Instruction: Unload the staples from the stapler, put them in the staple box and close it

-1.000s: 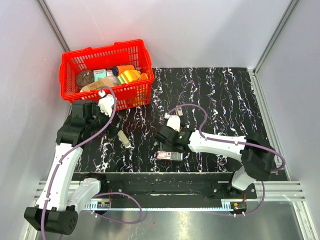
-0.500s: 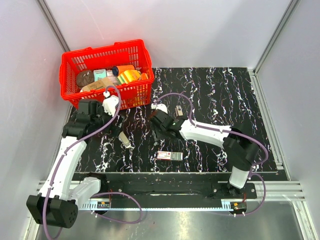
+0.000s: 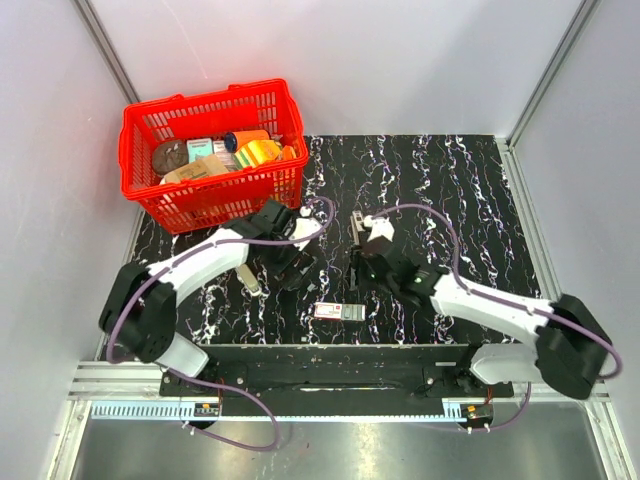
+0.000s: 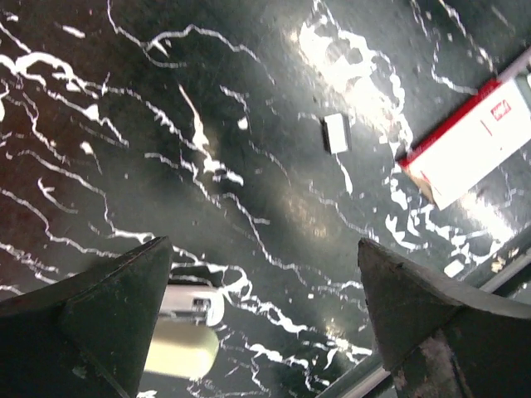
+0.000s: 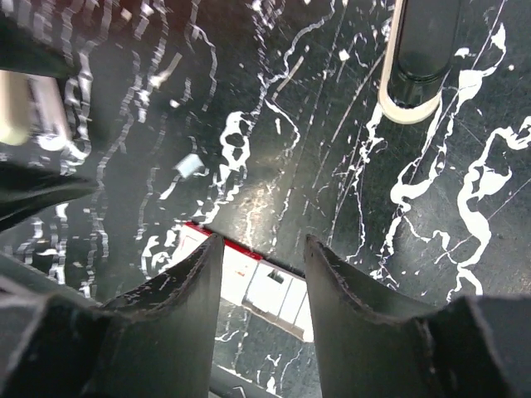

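1. Since a second ago the left arm has swung in from the mat's (image 3: 470, 200) left edge toward its middle. The right gripper (image 5: 264, 239) has ended up slightly further right, and the stapler (image 3: 247, 278) has not shifted.
2. The stapler lies flat in the left half of the mat, nearer the near edge than the far one, and nothing touches it.
3. The left gripper (image 4: 264, 242) hovers just to the right of the stapler with its jaws spread wide and empty. Its wrist view shows the stapler's end beside the left finger.
4. A small pale piece (image 4: 336, 133) lies on the mat between the two grippers.
5. The right gripper hangs near the mat's middle, jaws partway apart with nothing between them. It is above a flat white box with a red edge (image 3: 338, 312) that lies close to the near edge.
6. A dark bar with a pale rim (image 3: 358, 226) lies just beyond the right gripper, toward the far edge.
7. A red basket (image 3: 215, 200) holding assorted items sits at the far left corner.
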{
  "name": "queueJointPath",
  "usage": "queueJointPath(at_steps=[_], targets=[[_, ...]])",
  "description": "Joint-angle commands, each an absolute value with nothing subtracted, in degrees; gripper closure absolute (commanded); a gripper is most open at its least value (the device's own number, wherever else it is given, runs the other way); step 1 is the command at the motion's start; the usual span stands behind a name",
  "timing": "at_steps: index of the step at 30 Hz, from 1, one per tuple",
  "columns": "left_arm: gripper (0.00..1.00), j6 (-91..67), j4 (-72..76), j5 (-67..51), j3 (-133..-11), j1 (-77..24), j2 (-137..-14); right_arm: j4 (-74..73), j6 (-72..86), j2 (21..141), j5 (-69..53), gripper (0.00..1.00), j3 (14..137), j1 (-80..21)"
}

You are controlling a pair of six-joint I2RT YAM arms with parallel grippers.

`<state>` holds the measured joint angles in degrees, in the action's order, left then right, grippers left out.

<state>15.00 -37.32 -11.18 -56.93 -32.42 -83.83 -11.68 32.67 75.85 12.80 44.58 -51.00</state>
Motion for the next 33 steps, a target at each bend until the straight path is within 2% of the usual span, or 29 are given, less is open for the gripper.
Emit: queueJointPath(at_steps=[1,5,11,26,33], targets=[[0.01,7.5,-30.9,-9.8,-63.2,-34.2,-89.1,-3.2,34.7,66.1,14.9,0.52,38.9,-51.2],[0.01,3.9,-27.6,-9.2,-64.3,-37.8,-93.2,-2.2,35.1,59.6,17.0,0.57,34.3,-51.2],[0.1,2.9,-27.5,-6.7,-66.5,-41.6,-98.8,-2.4,35.3,56.3,18.7,0.6,31.6,-51.2],[0.39,2.0,-27.5,-6.8,-63.0,-41.9,-100.2,-1.5,35.3,58.0,17.8,0.6,32.3,-51.2],[0.41,1.2,-26.2,-7.1,-61.2,-42.1,-100.1,-1.5,35.2,57.7,17.6,0.6,32.3,-51.2]])
